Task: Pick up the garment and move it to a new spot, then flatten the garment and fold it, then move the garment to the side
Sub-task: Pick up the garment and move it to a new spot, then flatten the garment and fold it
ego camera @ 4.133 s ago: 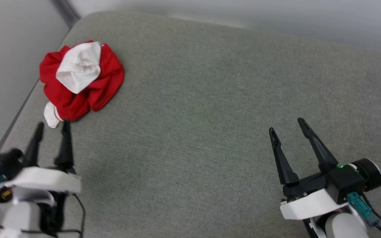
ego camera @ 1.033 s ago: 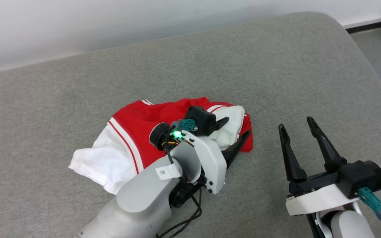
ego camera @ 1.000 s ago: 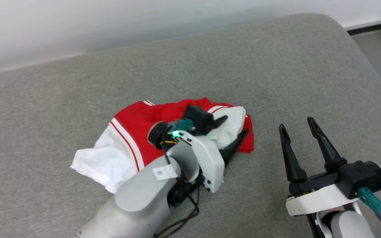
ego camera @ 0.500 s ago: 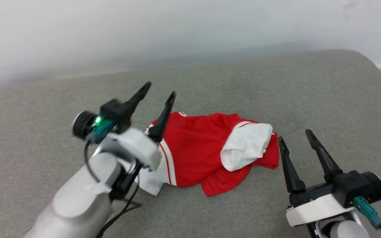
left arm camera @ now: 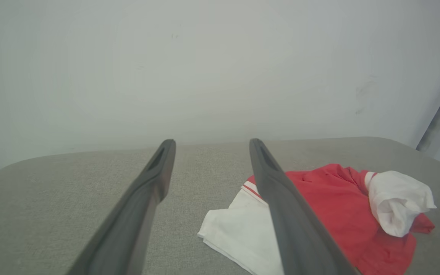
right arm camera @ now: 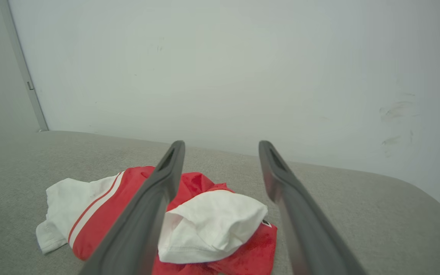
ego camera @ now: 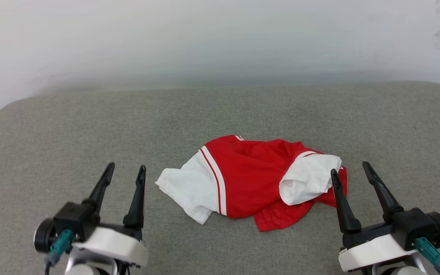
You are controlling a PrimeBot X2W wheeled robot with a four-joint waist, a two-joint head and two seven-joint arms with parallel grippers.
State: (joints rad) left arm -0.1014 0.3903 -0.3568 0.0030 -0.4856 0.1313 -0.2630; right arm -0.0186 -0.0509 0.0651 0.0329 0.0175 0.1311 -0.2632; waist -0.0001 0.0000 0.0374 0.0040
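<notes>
Roughly central, crumpled garment (ego camera: pixel 250 179), open grey cushion (ego camera: pixel 90 126) either side, rounded corners

Our left gripper (ego camera: pixel 125 168) and right gripper (ego camera: pixel 350 169), long tapering black fingers (ego camera: pixel 136 202), black blocks (ego camera: pixel 403 223) behind them, white shells (ego camera: pixel 369 252) beneath, teal connectors (ego camera: pixel 426 248) at each wrist

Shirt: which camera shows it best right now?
Head view: the shirt lies nearly whole, seen from above. Left wrist view sees it low and sideways, a finger crossing it. Right wrist view is closer, but a finger hides its middle.
</notes>
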